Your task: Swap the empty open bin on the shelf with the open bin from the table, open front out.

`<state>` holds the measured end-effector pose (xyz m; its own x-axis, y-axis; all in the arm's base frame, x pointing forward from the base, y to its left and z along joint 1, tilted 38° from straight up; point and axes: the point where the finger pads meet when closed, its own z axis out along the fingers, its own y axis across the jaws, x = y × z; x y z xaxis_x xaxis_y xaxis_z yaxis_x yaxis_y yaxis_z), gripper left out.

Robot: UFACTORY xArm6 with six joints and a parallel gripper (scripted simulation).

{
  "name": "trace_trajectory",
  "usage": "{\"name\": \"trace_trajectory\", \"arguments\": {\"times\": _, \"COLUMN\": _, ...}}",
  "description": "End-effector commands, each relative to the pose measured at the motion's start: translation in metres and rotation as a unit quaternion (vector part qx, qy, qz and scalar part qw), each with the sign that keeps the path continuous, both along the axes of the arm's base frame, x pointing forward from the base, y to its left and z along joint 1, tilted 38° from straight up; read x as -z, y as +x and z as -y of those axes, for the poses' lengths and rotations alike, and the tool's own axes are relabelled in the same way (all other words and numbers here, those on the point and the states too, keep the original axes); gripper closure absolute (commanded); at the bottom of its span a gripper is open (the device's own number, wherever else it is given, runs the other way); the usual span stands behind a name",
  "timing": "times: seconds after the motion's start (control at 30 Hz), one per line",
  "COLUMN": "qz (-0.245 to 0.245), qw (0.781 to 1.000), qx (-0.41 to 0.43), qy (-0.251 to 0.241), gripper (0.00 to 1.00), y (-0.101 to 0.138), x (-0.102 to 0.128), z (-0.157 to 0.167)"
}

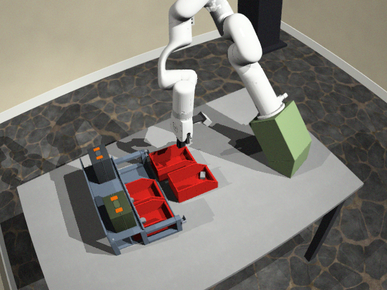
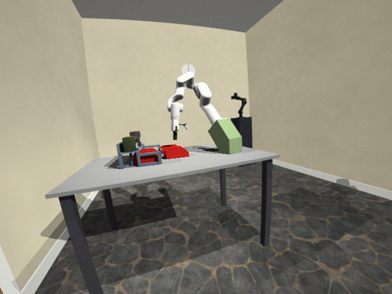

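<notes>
Empty bin (image 1: 170, 159): red, on table (image 1: 250, 218) beside parts-holding bin (image 1: 191, 182). Gripper (image 1: 183, 143): clenched on nothing, above empty bin's rear wall.

Four red bins (image 1: 171, 159), two dark boxes (image 1: 100, 164), one shelf (image 1: 115, 246), one table (image 1: 250, 218)

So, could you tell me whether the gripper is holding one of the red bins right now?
No, the gripper is shut on nothing, poised at the rear edge of a red bin that rests on the table.
</notes>
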<state>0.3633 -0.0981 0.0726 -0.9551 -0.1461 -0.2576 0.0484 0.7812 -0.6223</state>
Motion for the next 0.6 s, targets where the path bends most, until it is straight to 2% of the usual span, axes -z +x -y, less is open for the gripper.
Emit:
{"name": "trace_trajectory", "arguments": {"times": 0.0, "qz": -0.092, "qw": 0.990, "qx": -0.099, "qy": -0.031, "gripper": 1.00, "y": 0.009, "x": -0.004, "z": -0.007}}
{"name": "trace_trajectory", "arguments": {"times": 0.17, "qz": -0.151, "qw": 0.969, "qx": -0.186, "qy": -0.064, "gripper": 1.00, "y": 0.015, "x": -0.007, "z": -0.014}}
{"name": "trace_trajectory", "arguments": {"times": 0.23, "qz": -0.151, "qw": 0.969, "qx": -0.186, "qy": -0.064, "gripper": 1.00, "y": 0.015, "x": -0.007, "z": -0.014}}
{"name": "trace_trajectory", "arguments": {"times": 0.27, "qz": -0.186, "qw": 0.950, "qx": -0.235, "qy": -0.083, "gripper": 1.00, "y": 0.016, "x": -0.008, "z": -0.015}}
{"name": "trace_trajectory", "arguments": {"times": 0.4, "qz": -0.225, "qw": 0.924, "qx": -0.291, "qy": -0.107, "gripper": 1.00, "y": 0.021, "x": -0.010, "z": -0.020}}
{"name": "trace_trajectory", "arguments": {"times": 0.57, "qz": -0.280, "qw": 0.875, "qx": -0.370, "qy": -0.140, "gripper": 1.00, "y": 0.026, "x": -0.012, "z": -0.027}}
